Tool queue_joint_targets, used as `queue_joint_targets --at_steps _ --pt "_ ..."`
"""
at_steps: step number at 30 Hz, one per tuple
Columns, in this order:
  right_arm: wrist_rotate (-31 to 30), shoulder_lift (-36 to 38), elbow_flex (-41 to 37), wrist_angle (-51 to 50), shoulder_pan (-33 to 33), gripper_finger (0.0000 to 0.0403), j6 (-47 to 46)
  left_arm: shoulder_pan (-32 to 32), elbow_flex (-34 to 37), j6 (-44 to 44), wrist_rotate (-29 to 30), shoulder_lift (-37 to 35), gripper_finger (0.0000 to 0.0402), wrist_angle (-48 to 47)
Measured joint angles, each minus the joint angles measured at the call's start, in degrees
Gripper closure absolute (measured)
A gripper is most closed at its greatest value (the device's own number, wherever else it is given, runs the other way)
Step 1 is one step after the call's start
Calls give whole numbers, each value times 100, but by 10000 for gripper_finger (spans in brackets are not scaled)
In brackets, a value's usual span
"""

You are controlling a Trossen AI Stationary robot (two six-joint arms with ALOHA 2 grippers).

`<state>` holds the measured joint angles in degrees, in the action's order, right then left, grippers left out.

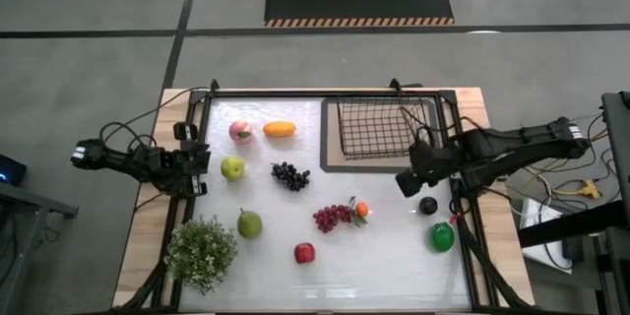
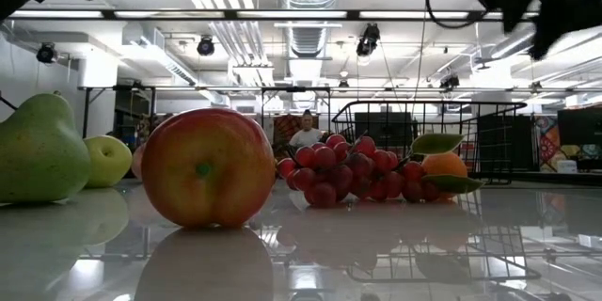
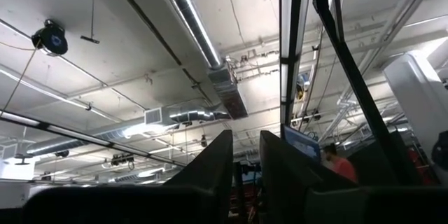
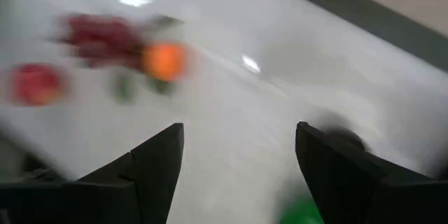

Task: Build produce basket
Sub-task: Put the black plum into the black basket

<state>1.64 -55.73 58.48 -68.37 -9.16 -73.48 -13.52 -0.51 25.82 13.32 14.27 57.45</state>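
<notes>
Right tool (image 1: 406, 183), fingers apart & empty, hangs near the black wire-mesh basket (image 1: 379, 126) over the white bench (image 1: 394, 246), prob. lining up on the small orange tangerine (image 1: 361, 210); left tool (image 1: 202, 160) waits, fingers together.

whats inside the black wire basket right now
Nothing shows inside the rectangular black wire-mesh basket; only its bare mesh floor is visible from above. The open right pincer covers a little of its near corner.

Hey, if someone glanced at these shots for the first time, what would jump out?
Toy produce scattered over the white table: a red apple looms large in the low view, with red grapes behind it. The black wire basket sits empty at the far edge. The right gripper hovers open near it.
</notes>
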Motion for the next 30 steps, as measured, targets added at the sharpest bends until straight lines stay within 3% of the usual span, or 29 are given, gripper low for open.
queue_joint_targets --at_steps 6,15,30 --pt "480 -720 -32 -1170 1 142 -452 0 2 -2 66 21 346 -10" --pt "592 -1391 -443 -1071 -12 142 -449 0 4 -4 66 21 346 -7" --pt "955 -1710 -1111 -367 -373 142 -586 -2 7 -9 66 23 346 -73"
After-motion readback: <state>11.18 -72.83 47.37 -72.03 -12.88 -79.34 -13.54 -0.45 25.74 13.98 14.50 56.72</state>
